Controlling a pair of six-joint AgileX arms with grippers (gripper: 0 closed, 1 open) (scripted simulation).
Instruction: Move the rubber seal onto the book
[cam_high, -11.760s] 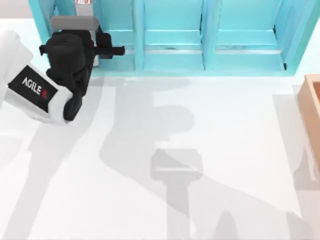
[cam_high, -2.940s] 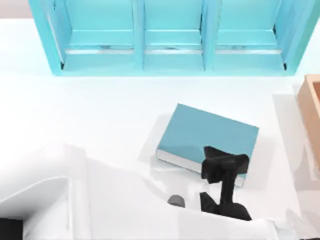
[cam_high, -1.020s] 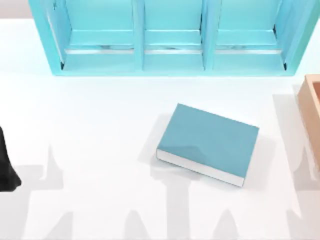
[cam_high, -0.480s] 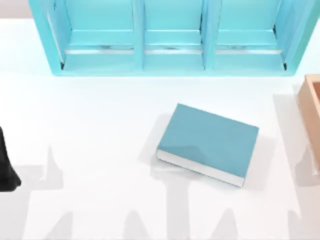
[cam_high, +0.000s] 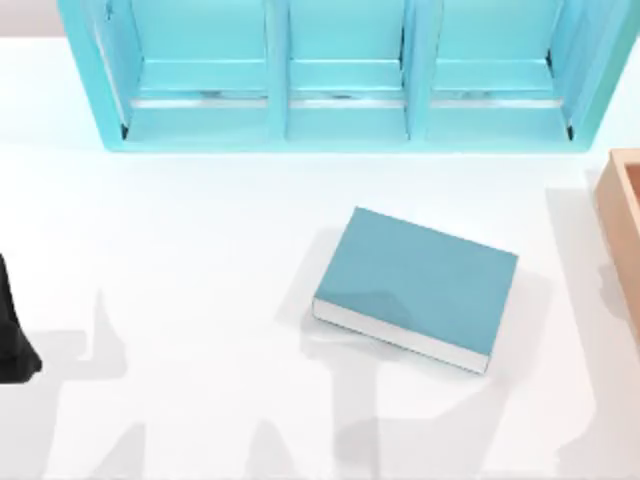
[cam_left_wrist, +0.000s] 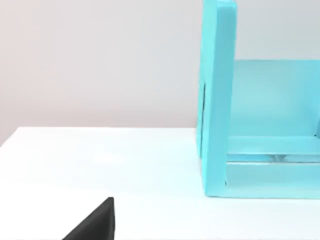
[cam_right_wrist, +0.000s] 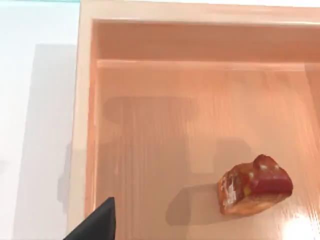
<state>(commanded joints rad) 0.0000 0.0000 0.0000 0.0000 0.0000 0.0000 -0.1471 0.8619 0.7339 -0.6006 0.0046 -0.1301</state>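
Orange stamp (cam_right_wrist: 254, 191) sits inside the wooden box (cam_right_wrist: 150, 100). Blue book (cam_high: 414, 286) lies on the table (cam_high: 200, 260). I cannot tell how either gripper's fingers stand.

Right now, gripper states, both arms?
Left gripper: at the table's left edge, fingers not readable, cannot tell.
Right gripper: over the wooden tray holding the amber-orange, red-topped rubber seal, cannot tell.

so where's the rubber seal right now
The rubber seal lies inside the wooden tray in the right wrist view; in the top view that tray sits at the table's right edge, apart from the book.
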